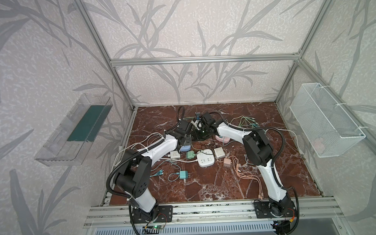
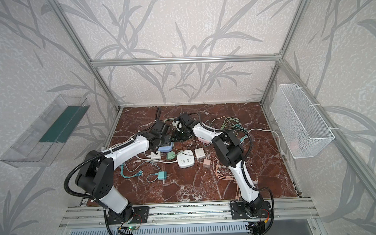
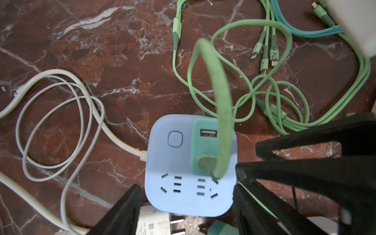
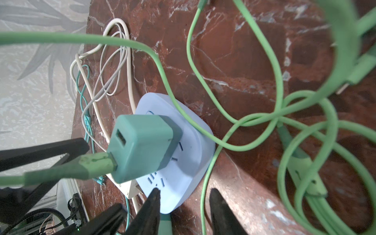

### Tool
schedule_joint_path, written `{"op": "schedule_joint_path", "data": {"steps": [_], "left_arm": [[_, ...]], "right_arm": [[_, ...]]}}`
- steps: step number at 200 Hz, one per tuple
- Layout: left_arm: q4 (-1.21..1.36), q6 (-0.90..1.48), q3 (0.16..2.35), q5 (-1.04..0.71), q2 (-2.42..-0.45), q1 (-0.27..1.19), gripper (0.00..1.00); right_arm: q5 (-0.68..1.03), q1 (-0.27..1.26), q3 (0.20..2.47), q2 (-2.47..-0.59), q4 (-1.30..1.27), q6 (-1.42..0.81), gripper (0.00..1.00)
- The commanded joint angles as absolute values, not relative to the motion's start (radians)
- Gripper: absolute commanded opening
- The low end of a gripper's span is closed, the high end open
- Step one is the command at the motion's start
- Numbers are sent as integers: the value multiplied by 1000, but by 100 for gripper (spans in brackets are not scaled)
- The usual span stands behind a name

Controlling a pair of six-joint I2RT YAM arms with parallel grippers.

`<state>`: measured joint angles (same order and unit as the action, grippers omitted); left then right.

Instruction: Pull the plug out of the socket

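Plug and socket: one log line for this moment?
plug: seated in socket | left gripper: straddles socket, contact unclear | right gripper: partly closed, near plug

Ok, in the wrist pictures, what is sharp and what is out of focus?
In the left wrist view the green cable rising toward the lens is blurred, the blue socket block sharp; in the right wrist view the teal plug is clear, the near cable loops soft.

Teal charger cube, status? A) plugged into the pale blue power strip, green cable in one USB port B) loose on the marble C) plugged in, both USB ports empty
A: the teal charger cube sits in the pale blue power strip with the green cable in one of its ports.
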<state>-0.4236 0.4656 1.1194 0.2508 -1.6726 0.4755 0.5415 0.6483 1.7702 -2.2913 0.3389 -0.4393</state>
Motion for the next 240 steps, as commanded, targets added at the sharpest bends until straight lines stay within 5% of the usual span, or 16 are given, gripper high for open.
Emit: {"op": "schedule_joint_path", "data": {"steps": [1, 240], "left_arm": [[-390, 453, 1162, 240, -1701, 460, 69], [-429, 393, 1267, 188, -1878, 445, 30]], "right_arm": [[559, 654, 1795, -2312, 356, -446, 41], [579, 664, 1799, -2365, 342, -522, 45]]}}
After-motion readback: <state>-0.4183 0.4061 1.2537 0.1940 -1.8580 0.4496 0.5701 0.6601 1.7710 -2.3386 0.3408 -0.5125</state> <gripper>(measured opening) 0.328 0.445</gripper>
